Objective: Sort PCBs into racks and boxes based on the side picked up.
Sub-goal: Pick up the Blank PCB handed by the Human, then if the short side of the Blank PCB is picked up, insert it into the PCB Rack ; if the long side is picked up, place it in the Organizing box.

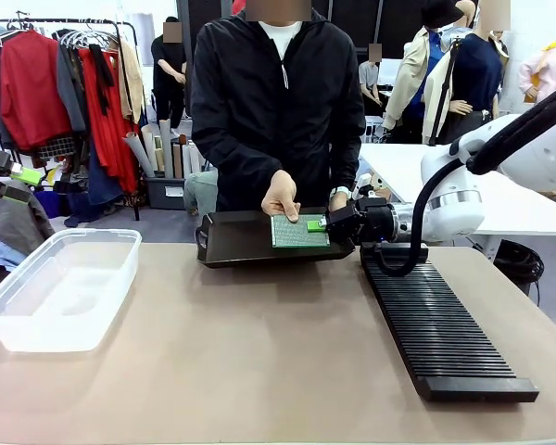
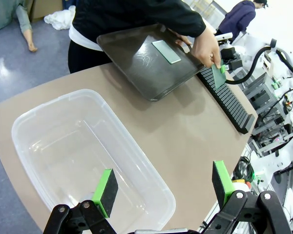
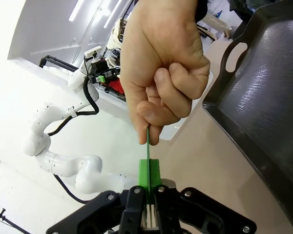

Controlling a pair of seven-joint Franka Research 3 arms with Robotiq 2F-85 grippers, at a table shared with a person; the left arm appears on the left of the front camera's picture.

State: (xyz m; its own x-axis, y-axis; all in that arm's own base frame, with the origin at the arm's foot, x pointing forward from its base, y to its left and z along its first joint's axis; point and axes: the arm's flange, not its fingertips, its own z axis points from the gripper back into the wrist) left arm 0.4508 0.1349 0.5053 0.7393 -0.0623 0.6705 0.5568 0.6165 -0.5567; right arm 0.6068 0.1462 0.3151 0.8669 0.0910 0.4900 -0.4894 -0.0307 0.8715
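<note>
PCB (image 3: 147, 146) is clamped edge-on in your right pincer (image 3: 149, 168), pads together on its near edge. The person's hand (image 3: 161, 68) pinches the opposite edge, so the board is shared. It runs straight out along the pincer's fingers and ends in the hand.

In the front view it stands roughly upright just in front of the dark tray (image 1: 241, 243), patterned face toward the robot's side. Its long axis seems to run sideways across the tabletop (image 1: 259, 371), from pincer toward hand. A second PCB (image 2: 166, 51) lies flat on the tray, apart from both.

What matters next is where the two targets lie. The rack (image 1: 445, 324) starts just below the right arm and runs back toward the robot's side, slots across its width. The clear box (image 1: 46, 332) is well apart at the left, under your left pincer (image 2: 163, 180), which hangs wide apart and empty. So your right arm is nearer the rack and your left is nearer the box.

My read is that the hand must release before you pull back. Which target suits this face, I can't tell.
</note>
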